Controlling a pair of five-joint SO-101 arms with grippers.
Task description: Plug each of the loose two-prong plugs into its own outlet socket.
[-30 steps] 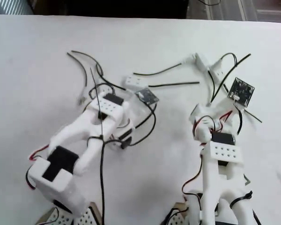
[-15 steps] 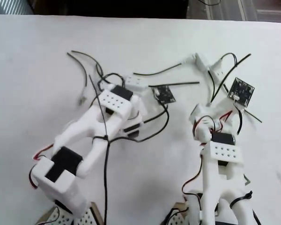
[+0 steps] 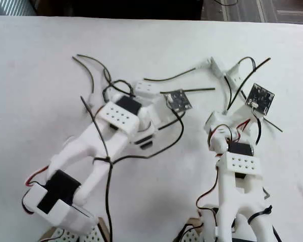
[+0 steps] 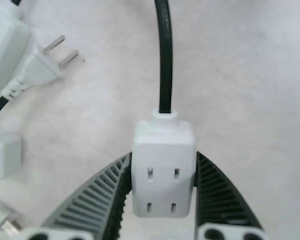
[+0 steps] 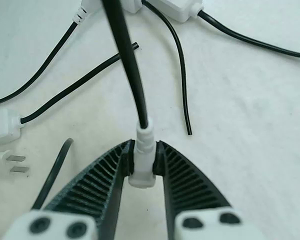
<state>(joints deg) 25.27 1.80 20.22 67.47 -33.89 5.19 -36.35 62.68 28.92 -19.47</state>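
My left gripper is shut on a white outlet socket. The socket's slots face the camera and its black cable leads away over the table. A loose two-prong plug lies on the table beyond it, to one side. My right gripper is shut on the white body of a plug, whose black cable rises away from the fingers. In the high view the left arm sits at centre left and the right arm at the right.
Black cables loop across the white table. A white socket block lies beyond the left arm. Joined white plug pieces lie at the back right. Another socket and bare prongs lie beside the right gripper.
The left arm's wrist has swung to the right, toward the table's middle, dragging its cable along. The right arm has kept still.
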